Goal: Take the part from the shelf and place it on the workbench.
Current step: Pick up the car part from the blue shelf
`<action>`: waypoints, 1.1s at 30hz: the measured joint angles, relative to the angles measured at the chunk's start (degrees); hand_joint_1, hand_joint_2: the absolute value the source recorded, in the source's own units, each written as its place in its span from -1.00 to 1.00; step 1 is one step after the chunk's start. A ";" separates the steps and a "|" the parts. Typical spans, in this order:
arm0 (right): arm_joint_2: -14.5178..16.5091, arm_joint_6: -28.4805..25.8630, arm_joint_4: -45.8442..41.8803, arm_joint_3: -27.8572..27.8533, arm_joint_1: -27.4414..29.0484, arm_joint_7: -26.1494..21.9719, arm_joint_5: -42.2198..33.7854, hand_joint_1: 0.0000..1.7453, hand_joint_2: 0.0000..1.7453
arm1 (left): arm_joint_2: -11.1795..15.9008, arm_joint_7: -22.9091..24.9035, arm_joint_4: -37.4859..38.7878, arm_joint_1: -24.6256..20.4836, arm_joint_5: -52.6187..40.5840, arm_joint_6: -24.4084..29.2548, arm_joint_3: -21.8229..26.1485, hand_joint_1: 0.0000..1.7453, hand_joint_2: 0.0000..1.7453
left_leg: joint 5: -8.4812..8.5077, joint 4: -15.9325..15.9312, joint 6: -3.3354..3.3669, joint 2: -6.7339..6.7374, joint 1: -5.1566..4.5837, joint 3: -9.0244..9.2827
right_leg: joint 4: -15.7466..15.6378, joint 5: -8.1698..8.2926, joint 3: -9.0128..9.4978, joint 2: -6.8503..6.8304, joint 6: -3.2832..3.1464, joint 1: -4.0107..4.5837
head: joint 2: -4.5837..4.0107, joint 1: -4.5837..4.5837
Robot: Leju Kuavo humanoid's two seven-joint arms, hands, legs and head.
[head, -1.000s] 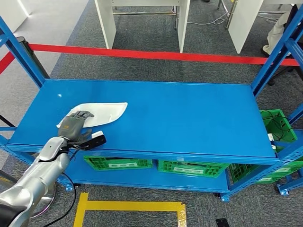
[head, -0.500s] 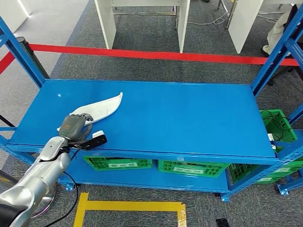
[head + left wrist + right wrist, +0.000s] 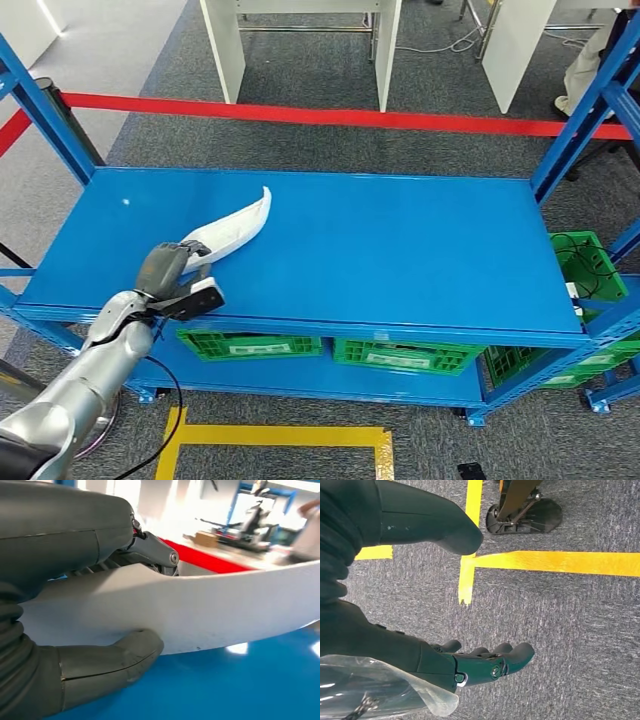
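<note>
One white curved part (image 3: 230, 228) is on the top deck of the blue shelf (image 3: 392, 250), toward the left end, gripped at its near end by the left hand (image 3: 167, 270). The part is tilted on edge, its pointed far tip lifted and aimed toward 1 o'clock from the hand. In the left wrist view the thumb (image 3: 113, 662) presses one face of the part (image 3: 211, 612) and the darker fingers (image 3: 151, 550) clamp the opposite face, so the hold is a firm pinch across the panel. The lower edge of the part sits just above or on the blue surface; contact cannot be confirmed.

The left arm enters from 7 o'clock in the head view, wrist over the front edge of the shelf.

The right hand (image 3: 486, 662) hangs over grey carpet with its fingers loosely extended and apart, holding nothing. Yellow floor tape (image 3: 554, 562) runs beside it.

Green crates (image 3: 324, 350) sit on the lower deck of the shelf. A red tape line (image 3: 340, 118) crosses the floor beyond the shelf at 12 o'clock, with white table legs (image 3: 385, 50) behind it.
</note>
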 joint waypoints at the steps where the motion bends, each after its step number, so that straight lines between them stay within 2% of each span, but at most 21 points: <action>1: 0.00 0.00 0.01 -0.08 -0.01 -0.02 0.10 -1.00 1.00 | -0.46 -2.30 -1.66 0.99 3.67 -0.56 0.38 1.00 1.00 | 0.00 0.00 0.00 0.00 0.00 0.00 | 0.00 0.00 -0.01 0.01 0.00 0.00 | 0.00 0.00; 4: 0.00 -0.01 0.03 -0.43 -0.01 -0.05 0.34 -1.00 1.00 | -2.69 -6.61 -8.75 5.06 12.53 0.36 1.90 1.00 1.00 | -0.01 0.01 0.01 -0.01 -0.02 -0.05 | -0.02 0.00 -0.05 -0.01 0.00 -0.01 | 0.00 -0.01; 7: 0.00 -0.04 0.05 -0.91 -0.11 -0.07 0.54 -1.00 1.00 | -4.61 -7.29 -14.56 7.78 15.32 1.75 2.51 1.00 1.00 | -0.01 0.01 0.01 -0.01 -0.02 -0.11 | -0.03 0.00 -0.07 0.00 0.01 -0.02 | 0.00 0.02; 12: 0.04 -0.07 0.11 -1.28 0.00 -0.34 0.88 -1.00 1.00 | -7.02 -8.78 -22.74 11.24 24.72 0.08 4.48 1.00 1.00 | -0.02 0.01 0.01 0.18 -0.02 -0.11 | -0.04 0.06 -0.15 0.18 0.03 -0.03 | 0.00 -0.01; 17: 0.04 2.48 0.16 -1.53 0.02 -3.85 0.95 -1.00 1.00 | -8.78 -9.58 -32.38 16.38 30.97 -0.46 6.16 1.00 1.00 | -0.02 0.00 0.01 0.19 0.00 -0.13 | -0.03 0.05 -0.17 0.20 0.03 -0.01 | 0.00 -0.01; 21: 0.04 5.19 0.20 -1.79 0.12 -5.77 0.44 -1.00 1.00 | -10.04 -11.53 -40.00 21.34 33.94 2.39 8.06 1.00 1.00 | -0.03 0.00 0.02 0.20 0.00 -0.17 | -0.04 0.05 -0.20 0.21 0.03 -0.02 | 0.00 -0.01; 27: 0.17 6.99 0.25 -2.83 0.26 -5.53 -0.25 -1.00 1.00 | -11.43 -13.35 -49.88 29.09 34.36 9.17 11.46 1.00 1.00 | -0.04 -0.01 0.03 0.19 0.00 -0.19 | -0.04 0.04 -0.22 0.19 0.03 -0.01 | 0.00 0.00; 33: 0.24 9.98 0.32 -4.16 0.33 -4.87 -1.22 -1.00 1.00 | -11.64 -13.41 -55.00 34.86 32.79 11.66 13.69 1.00 1.00 | -0.05 -0.01 0.05 0.19 -0.01 -0.19 | -0.05 0.04 -0.21 0.18 0.04 -0.02 | 0.00 -0.01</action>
